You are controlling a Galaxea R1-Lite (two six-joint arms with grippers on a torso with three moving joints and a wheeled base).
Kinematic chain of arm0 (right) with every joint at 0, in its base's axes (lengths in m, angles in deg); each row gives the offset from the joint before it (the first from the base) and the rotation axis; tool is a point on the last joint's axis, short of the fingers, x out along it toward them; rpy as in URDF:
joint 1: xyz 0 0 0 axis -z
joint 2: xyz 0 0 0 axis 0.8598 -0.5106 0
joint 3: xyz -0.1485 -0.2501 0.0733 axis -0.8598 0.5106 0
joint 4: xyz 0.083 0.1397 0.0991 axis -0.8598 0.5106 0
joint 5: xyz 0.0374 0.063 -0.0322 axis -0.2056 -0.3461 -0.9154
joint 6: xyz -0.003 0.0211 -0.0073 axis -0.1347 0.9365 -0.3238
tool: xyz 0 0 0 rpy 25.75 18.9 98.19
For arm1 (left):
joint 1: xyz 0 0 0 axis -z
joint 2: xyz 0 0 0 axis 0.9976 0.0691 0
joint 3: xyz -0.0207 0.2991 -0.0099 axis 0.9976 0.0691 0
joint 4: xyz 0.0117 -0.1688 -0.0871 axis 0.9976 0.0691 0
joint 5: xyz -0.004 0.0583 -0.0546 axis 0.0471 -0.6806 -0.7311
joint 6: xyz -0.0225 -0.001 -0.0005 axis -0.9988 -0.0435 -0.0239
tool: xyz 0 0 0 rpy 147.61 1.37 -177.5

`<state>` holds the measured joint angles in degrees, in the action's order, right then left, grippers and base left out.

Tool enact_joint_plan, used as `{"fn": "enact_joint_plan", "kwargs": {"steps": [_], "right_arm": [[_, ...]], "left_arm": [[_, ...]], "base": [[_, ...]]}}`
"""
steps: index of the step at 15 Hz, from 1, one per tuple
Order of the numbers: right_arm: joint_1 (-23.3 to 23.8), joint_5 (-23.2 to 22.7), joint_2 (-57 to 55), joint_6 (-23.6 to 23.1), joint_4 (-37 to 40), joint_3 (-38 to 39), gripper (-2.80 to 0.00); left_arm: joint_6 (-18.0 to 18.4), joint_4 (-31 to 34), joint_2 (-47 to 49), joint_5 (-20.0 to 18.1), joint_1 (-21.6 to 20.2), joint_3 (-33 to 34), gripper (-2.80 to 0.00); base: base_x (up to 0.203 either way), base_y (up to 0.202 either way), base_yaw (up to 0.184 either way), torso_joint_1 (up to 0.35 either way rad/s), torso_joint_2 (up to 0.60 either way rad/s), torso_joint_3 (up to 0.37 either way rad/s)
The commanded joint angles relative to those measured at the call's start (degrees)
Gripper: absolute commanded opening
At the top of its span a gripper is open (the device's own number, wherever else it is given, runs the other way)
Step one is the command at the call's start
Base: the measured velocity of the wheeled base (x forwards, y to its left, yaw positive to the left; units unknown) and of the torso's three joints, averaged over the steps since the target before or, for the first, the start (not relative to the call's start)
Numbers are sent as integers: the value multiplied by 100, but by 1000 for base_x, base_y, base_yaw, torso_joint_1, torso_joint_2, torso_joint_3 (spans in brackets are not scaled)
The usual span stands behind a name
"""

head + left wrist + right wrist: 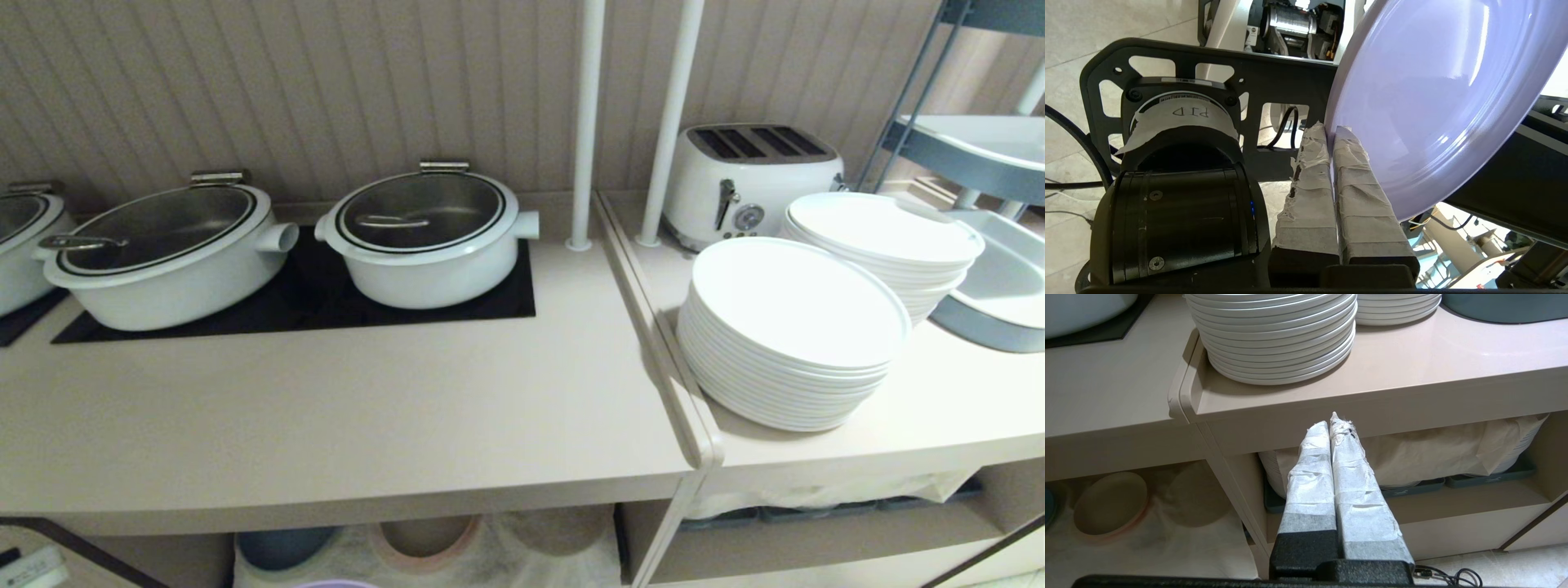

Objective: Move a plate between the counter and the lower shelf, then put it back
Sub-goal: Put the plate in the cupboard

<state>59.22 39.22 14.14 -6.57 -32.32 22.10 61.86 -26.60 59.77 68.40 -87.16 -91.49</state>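
The left gripper (1331, 132) had its taped fingers (1310, 183) pinched tight on the rim of the plate (1433, 102), which stood tilted on edge beyond the fingertips, its glossy lilac face turned toward the camera. Behind the fingers were parts of the robot's own frame and pale floor tiles. In the head view only a sliver of the plate (335, 583) showed at the bottom edge, in front of the lower shelf (506, 555) and below the counter (326, 425). The right gripper (1333, 420) hung idle with its fingers pressed together on nothing, their tips pointing at the counter edge under a stack of white plates (1274, 339).
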Motion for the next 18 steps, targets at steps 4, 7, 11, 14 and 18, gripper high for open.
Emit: {"fn": "enact_joint_plan", "kwargs": {"steps": [4, 7, 11, 14, 18], "right_arm": [[-1, 3, 0, 2, 4, 1, -280], [1, 3, 0, -3, 5, 2, -280], [7, 3, -2, 1, 5, 5, -280], [5, 3, 0, -2, 4, 5, -280], [-1, 3, -8, 3, 5, 4, -280]], "left_arm": [[-19, 36, -22, -10, -2, 48, -280], [-27, 36, -22, -1, -2, 48, -280], [-36, 45, -31, -10, -2, 57, -280], [-45, 44, -31, -9, -2, 80, -280], [-45, 36, -40, -10, -11, 127, -280]], "base": [[0, 0, 0, -61, 123, 67], [0, 0, 0, -131, 301, 150], [0, 0, 0, -149, 301, 158], [0, 0, 0, -153, 317, 168], [0, 0, 0, -154, 329, 169]]}}
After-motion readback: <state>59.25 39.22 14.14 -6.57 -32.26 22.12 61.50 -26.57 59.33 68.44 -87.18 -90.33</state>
